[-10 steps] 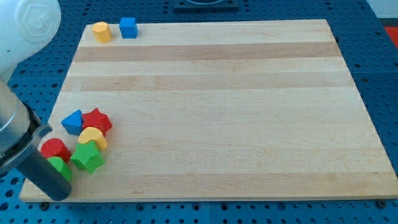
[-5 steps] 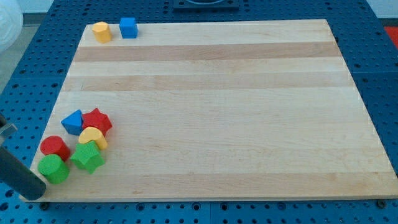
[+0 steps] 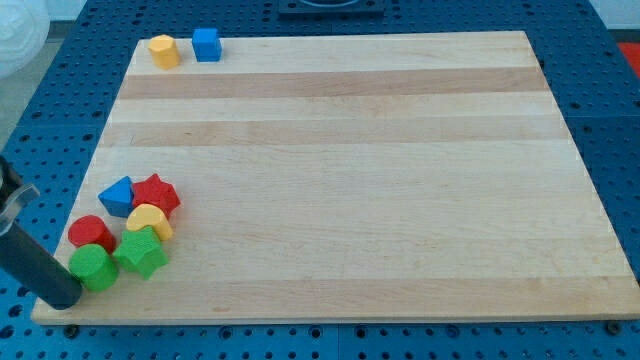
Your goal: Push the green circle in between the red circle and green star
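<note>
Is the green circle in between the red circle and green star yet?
Partly: green circle touches both red circle and green star, but sits below their gap. My tip is at its left.

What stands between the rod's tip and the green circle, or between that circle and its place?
Nothing visible. My tip sits just left of the green circle, which already lies below the red circle, beside the green star.

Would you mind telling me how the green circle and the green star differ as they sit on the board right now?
Shape: the green circle is a round cylinder, while the green star has jutting points. Position: the green circle lies nearer the view's left edge, the green star to its right. Contact: my tip sits just left of and below the green circle, apart from the green star. The green circle touches the red circle. Both are the same green and similar in size.
</note>
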